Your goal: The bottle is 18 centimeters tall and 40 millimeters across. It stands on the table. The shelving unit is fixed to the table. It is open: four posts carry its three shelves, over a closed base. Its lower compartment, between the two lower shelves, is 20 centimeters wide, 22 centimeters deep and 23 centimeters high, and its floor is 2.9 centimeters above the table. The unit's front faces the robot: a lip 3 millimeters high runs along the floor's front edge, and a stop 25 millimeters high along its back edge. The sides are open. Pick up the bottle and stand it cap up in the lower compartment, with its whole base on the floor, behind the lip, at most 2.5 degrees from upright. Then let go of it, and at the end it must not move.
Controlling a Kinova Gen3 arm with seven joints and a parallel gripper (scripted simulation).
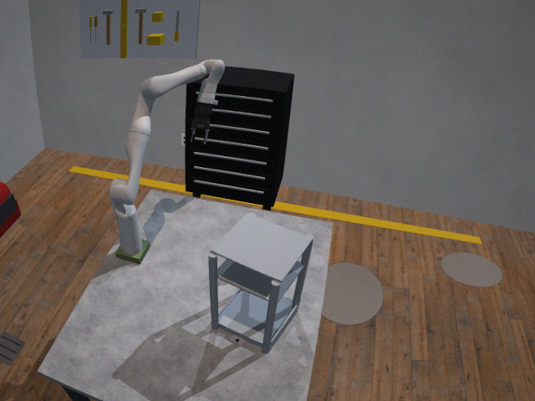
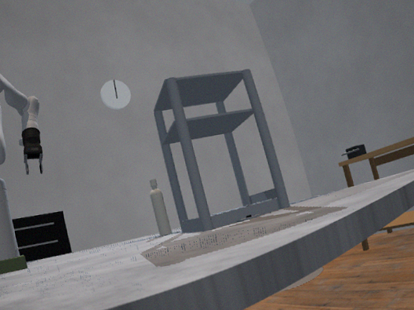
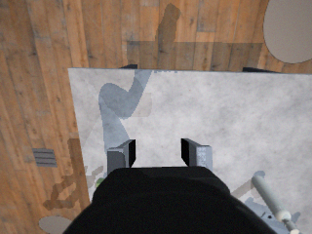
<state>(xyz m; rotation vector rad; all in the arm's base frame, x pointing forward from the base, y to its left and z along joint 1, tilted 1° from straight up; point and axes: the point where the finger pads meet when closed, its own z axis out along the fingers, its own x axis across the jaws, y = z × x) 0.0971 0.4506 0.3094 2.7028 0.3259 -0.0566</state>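
A pale bottle with a small cap stands upright on the table, just left of the shelving unit in the exterior view. In the wrist view the bottle shows at the lower right. I do not see it in the top view. The grey shelving unit stands mid-table with four posts and three shelves, and its lower compartment holds nothing that I can see. My gripper is open and empty. It hangs high above the table near the arm's base, well away from the bottle and the unit.
A black drawer cabinet stands on the floor behind the table. A wooden bench is at the far right. Round grey discs lie on the wood floor. The arm's green base sits at the table's edge.
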